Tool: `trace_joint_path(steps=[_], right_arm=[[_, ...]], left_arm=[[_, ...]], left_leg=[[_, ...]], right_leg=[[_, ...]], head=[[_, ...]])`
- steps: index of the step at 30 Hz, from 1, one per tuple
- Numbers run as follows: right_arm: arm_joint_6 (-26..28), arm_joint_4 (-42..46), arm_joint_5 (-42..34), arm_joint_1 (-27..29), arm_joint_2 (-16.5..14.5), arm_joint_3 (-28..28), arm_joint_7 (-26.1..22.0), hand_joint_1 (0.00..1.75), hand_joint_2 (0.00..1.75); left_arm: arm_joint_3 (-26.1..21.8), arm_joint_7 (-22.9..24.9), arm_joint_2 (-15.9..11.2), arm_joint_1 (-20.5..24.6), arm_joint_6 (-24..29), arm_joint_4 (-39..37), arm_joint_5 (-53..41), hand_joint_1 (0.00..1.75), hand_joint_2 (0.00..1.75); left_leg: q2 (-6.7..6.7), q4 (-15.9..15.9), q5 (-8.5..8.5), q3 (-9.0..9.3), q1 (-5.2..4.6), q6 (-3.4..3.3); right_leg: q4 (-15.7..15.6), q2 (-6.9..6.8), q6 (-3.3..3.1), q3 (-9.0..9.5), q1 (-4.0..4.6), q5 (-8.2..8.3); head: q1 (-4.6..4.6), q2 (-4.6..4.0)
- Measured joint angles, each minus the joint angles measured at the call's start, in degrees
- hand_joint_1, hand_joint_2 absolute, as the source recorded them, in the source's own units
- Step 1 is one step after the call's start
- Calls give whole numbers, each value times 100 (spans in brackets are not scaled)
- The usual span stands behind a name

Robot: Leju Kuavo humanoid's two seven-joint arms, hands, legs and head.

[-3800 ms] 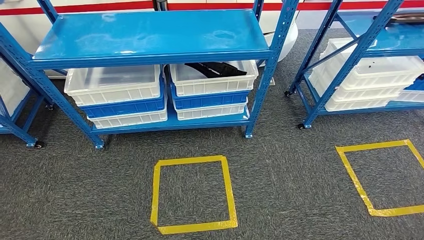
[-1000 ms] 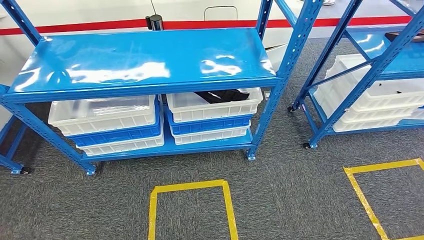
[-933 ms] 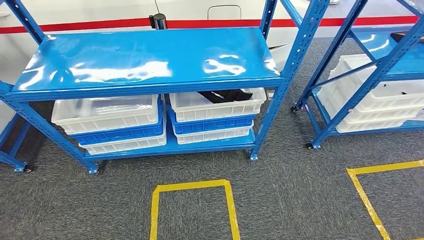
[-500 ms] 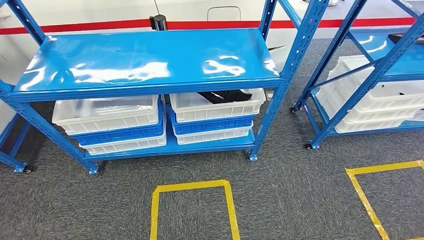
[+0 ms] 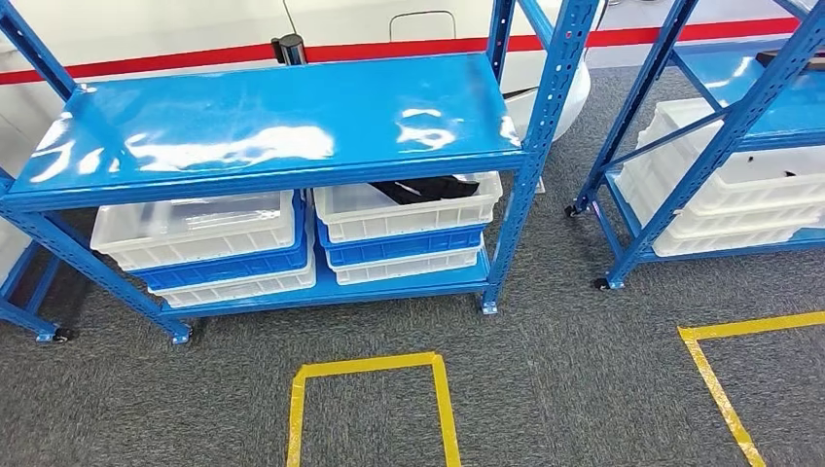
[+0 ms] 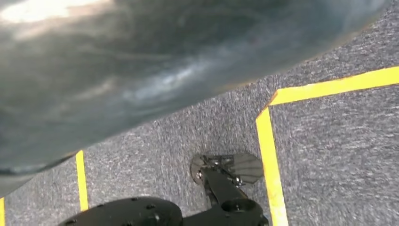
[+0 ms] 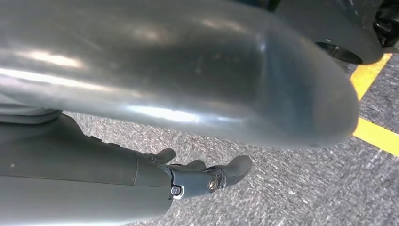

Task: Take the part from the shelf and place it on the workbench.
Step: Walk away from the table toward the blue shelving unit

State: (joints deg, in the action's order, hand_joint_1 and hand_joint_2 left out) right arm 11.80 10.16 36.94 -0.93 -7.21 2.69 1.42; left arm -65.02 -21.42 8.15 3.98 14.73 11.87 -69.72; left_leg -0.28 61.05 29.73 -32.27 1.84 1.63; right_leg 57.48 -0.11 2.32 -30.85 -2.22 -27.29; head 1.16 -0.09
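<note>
The black, flat, irregular part is seen in the head view lying in the top white plastic crate of the right-hand stack, on the lower level of the blue steel shelf. It sits well apart from both hands, ahead of them and under the glossy upper deck. A second stack of white and blue crates stands just beside it, and its top crate appears to hold nothing dark.

The right hand is seen in its wrist view hanging over grey carpet, fingers loosely extended and apart with nothing held (a relaxed, empty pose). The state of the left hand cannot be told: the upper part of its wrist view is blocked by a blurred dark surface, and no fingers can be made out.

The task is judged to be at the approach stage, with no reach begun. Several risks are foreseen. The upper deck overhangs the crate, so an arm sent in too high could be knocked against its front edge. The part is partly hidden beneath that deck, so its far end cannot be judged, and a grasp taken off-centre could let it tip or snag on the crate rim while being drawn out. The yellow tape square on the carpet is presumably the standing mark; stopping outside it could leave the crate out of reach.
</note>
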Motion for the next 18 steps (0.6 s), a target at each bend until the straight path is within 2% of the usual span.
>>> trace_joint_path(steps=[2, 3, 4, 5, 6, 7, 8, 9, 11, 14, 16, 18], right_arm=[[0, 0, 3, -1, -2, 0, -1, 0, 0], [-1, 0, 5, 0, -1, 0, -2, 0, 0], [-2, 0, 10, 1, -1, 0, -2, 0, 0], [-4, 0, 16, 3, -1, 0, -2, 0, 0], [-8, 0, 20, 3, -1, 0, -4, 0, 0], [-11, 0, 24, 4, -1, 0, -8, 0, 0], [-15, 0, 26, 4, -2, 0, -11, 0, 0], [-17, 0, 27, 3, -1, 0, -15, 0, 0], [-24, 0, 29, -5, 1, 0, -16, 0, 0], [-33, 0, 30, -16, 4, 0, -13, 0, 0], [-33, 0, 29, -15, 8, 0, -7, 0, 0], [-35, -1, 28, -10, 9, 0, -1, 0, 0]], left_arm=[[1, 0, 0, -3, 0, 0, -2, 0, 0], [1, 0, 1, -8, 0, 0, -5, 0, 0], [1, 0, 0, -15, 1, 0, -8, 0, 0], [1, 0, -1, -22, 2, 0, -10, 0, 0], [0, 0, -3, -27, 2, 0, -11, 0, 0], [0, 0, -6, -28, 2, 0, -11, 0, 0], [0, 0, -9, -27, 1, 0, -11, 0, 0], [1, 0, -10, -20, 1, 0, -13, 0, 0], [2, 1, -5, -4, 2, 0, -17, 0, 0], [1, 4, 4, 0, 5, 0, -28, 0, 0], [0, 6, 6, 2, 10, 0, -36, 0, 0], [0, 7, 7, 7, 11, 0, -39, 0, 0]], left_leg=[[8, 771, 353, -374, -4, 2], [7, 1150, 477, -579, -7, -1], [8, 1375, 499, -720, -7, -9], [8, 1378, 401, -757, -7, -23], [11, 1156, 203, -686, -8, -43], [23, 781, -46, -537, -9, -69], [44, 411, -222, -381, -25, -85], [63, 120, -327, -255, -41, -98], [75, -96, -320, -176, -88, -112], [28, -157, -329, -177, -91, -198], [7, -190, -341, -164, -77, -269], [-16, -191, -328, -167, -89, -309]], right_leg=[[-1, -15, -68, 32, 24, -30], [0, -21, -91, 51, 44, -46], [1, -24, -114, 75, 64, -62], [2, -24, -134, 105, 77, -80], [2, -21, -142, 143, 86, -102], [2, -19, -140, 186, 90, -129], [6, -20, -120, 211, 109, -163], [9, -21, -91, 219, 124, -195], [-1, -41, -35, 201, 149, -230], [69, -70, 32, 173, 129, -298], [552, -51, 16, -72, 125, -527], [1308, -26, -17, -500, 126, -805]], head=[[5, 0], [5, 0], [3, 0], [3, 0], [4, 0], [5, 0], [7, 0], [10, 0], [7, 1], [2, 0], [-14, 0], [-27, 0]])
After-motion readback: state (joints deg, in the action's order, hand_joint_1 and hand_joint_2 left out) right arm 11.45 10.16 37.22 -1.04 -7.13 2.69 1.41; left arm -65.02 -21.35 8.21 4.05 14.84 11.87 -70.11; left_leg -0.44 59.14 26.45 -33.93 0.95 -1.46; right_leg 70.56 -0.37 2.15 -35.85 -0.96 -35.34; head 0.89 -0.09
